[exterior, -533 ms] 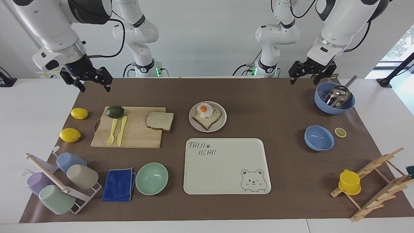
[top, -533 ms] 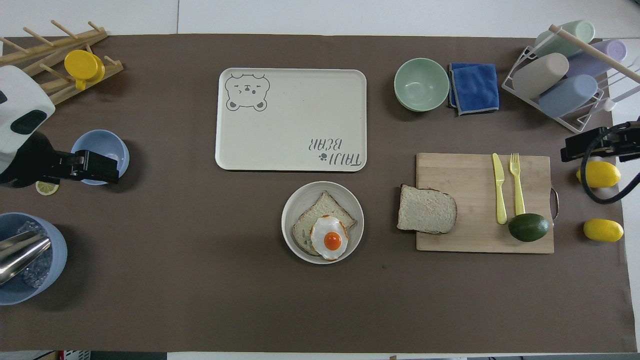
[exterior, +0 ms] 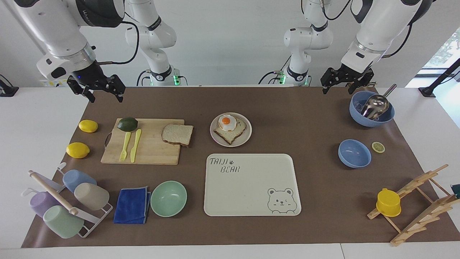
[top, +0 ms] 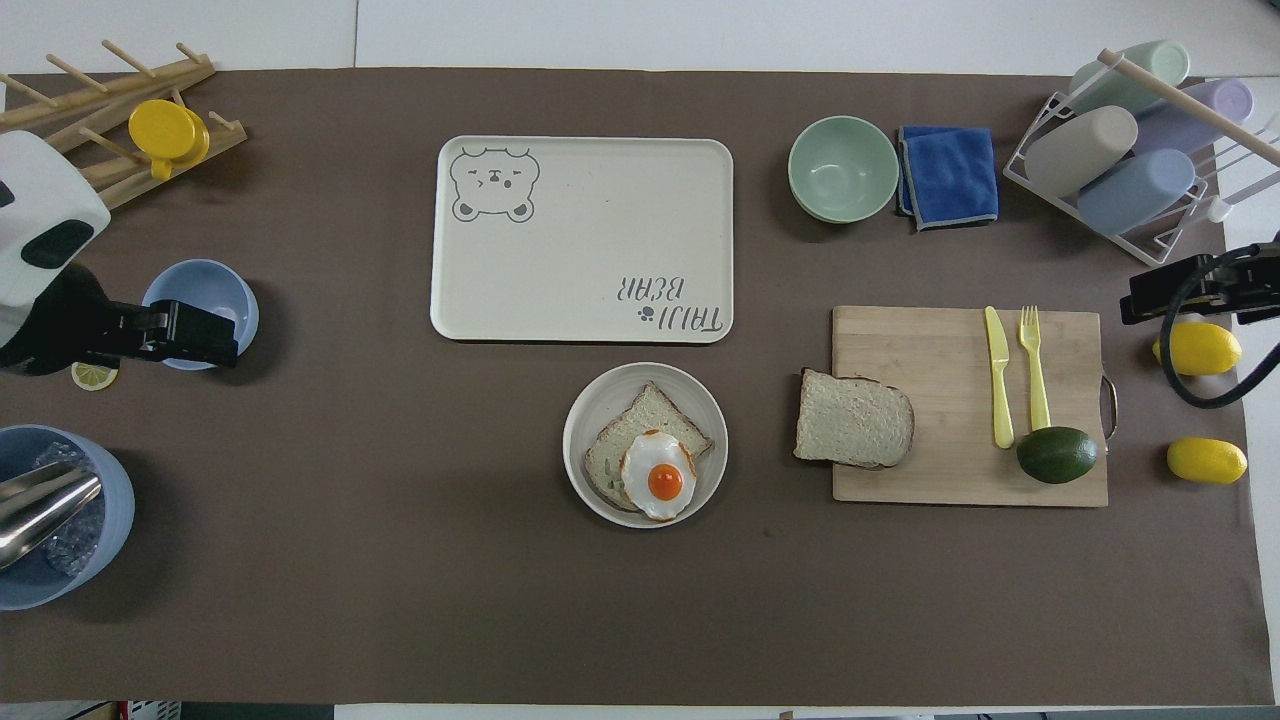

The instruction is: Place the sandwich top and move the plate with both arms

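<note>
I see the bread (exterior: 177, 134) on the board (exterior: 151, 149) beside the plate (exterior: 248, 135); left claw (exterior: 346, 82) and right claw (exterior: 96, 88) hang released, empty.

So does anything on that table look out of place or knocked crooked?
Only small things. The sandwich top lies on the cutting board, one edge hanging over the side toward the plate. A single lemon slice sits bare on the mat beside the small blue bowl. No spills or damage show.
</note>
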### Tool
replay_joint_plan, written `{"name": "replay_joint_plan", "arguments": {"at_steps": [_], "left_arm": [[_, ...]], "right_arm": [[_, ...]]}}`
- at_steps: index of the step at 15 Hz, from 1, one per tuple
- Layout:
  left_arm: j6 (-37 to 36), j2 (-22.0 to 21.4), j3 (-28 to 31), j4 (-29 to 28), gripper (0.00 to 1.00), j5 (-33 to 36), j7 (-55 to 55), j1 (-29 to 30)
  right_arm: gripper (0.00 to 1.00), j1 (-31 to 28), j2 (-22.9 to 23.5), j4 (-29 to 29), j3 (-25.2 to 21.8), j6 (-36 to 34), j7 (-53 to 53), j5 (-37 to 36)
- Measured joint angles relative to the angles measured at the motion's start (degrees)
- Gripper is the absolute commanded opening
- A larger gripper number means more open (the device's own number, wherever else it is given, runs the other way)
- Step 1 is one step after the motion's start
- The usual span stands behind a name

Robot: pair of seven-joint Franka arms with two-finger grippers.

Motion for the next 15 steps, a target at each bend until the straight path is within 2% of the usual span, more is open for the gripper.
{"name": "replay_joint_plan", "arguments": {"at_steps": [10,12,15], "left_arm": [[0.0,0.0,0.0,0.0,1.0,0.0,0.0,0.0],[0.0,0.0,0.0,0.0,1.0,0.0,0.0,0.0],[0.0,0.0,0.0,0.0,1.0,0.0,0.0,0.0]], "right_arm": [[1.0,0.8,0.0,-0.5,0.1,-0.3,0.0,0.0],[1.0,4.4,0.1,-1.8,0.3,0.7,3.1,0.0],[1.0,15.0,2.9,-3.4,0.7,2.9,13.3,-2.8]]}}
